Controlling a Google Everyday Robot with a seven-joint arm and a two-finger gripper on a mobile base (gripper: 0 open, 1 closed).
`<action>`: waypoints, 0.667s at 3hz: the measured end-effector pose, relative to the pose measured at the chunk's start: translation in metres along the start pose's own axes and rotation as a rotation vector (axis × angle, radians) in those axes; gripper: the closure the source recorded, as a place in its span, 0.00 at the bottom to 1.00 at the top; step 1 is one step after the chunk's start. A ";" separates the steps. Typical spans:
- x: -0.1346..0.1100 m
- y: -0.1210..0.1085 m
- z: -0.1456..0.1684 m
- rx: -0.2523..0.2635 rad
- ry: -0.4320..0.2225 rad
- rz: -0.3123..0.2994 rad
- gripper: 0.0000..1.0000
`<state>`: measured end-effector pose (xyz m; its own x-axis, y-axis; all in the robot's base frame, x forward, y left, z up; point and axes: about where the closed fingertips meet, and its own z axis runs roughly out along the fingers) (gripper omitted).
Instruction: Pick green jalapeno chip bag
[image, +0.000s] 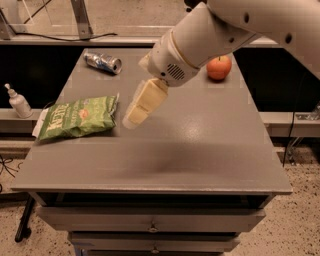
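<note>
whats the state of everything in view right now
bag: lying flat on the left of the table, not held
can: on its side, far left of the table
apple: whole, sitting at the far right
bottle: upright, off the table to the left
hand: over the table just right of the bag, angled down, holding nothing

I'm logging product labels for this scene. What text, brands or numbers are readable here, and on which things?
Green jalapeno chip bag: large white lettering, too blurred to read.
Can, lying at the back left of the table: label too blurred to read.
Bottle, left of the table: no readable text.
Gripper, hovering just right of the bag: no markings visible.
So nothing can be quoted.
</note>
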<state>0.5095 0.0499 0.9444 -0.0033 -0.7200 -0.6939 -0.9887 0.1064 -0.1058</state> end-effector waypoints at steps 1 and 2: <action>0.000 0.000 0.000 0.000 0.000 0.000 0.00; -0.015 -0.011 0.015 0.017 -0.060 -0.019 0.00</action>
<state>0.5229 0.0694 0.9451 0.0245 -0.6799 -0.7329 -0.9859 0.1051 -0.1305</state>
